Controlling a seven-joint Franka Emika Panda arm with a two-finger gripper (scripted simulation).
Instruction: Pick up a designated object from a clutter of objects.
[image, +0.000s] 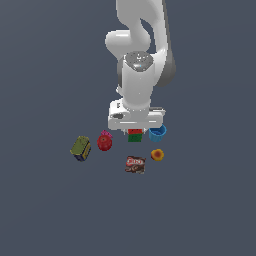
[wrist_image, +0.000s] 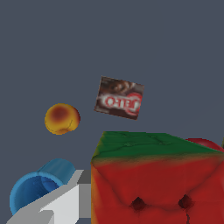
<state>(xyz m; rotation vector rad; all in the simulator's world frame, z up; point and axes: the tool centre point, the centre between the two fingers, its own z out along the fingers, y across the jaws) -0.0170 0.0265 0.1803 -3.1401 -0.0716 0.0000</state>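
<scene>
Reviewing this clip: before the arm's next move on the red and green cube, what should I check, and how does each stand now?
1. Gripper over the red and green cube: ok.
2. One finger beside the cube's face: ok; the other is out of view, cannot tell.
3. Jaws shut on the cube: cannot tell.
4. Blue cup close beside the cube on the exterior view's right, collision risk: not ok.
5. Red fruit apart from the cube: ok.
6. Brown packet and orange ball apart from it: ok.
</scene>
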